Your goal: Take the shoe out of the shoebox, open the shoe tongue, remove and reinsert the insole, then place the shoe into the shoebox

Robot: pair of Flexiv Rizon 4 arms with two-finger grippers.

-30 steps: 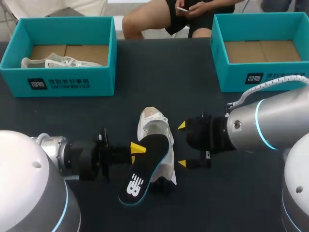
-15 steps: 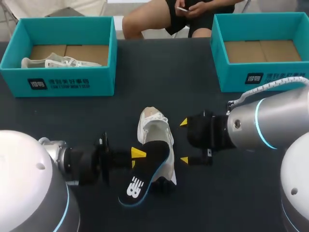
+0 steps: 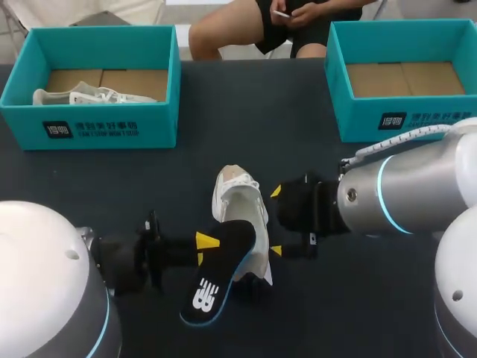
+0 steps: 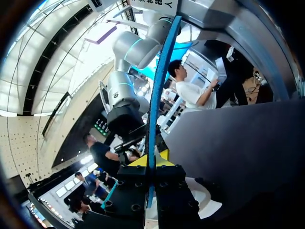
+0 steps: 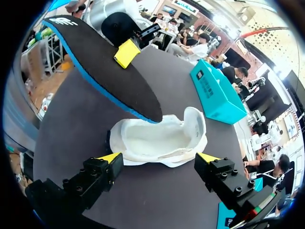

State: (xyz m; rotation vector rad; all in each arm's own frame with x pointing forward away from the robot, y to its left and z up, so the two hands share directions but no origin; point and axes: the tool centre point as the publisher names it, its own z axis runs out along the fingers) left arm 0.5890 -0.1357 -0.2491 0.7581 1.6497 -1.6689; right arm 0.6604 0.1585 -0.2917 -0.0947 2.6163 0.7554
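Pinching the insole (image 3: 218, 272), my left end effector (image 3: 206, 241) has drawn back leftward, pulling it farther off the shoe (image 3: 240, 200), which lies mid-worktop (image 3: 149, 171). My right end effector (image 3: 275, 221), fingers spread, has edged left, just beside the shoe's right side.

We see a black insole (image 3: 220, 265) with a blue rim and white logo at our yellow-tipped left tool (image 3: 203, 245). Ahead of our yellow-tipped right tool (image 3: 276, 221), a white shoe (image 3: 240, 198) lies on the black desk (image 3: 246, 112). The left shoebox (image 3: 112, 127) and right shoebox (image 3: 402, 119) are teal, brown inside.
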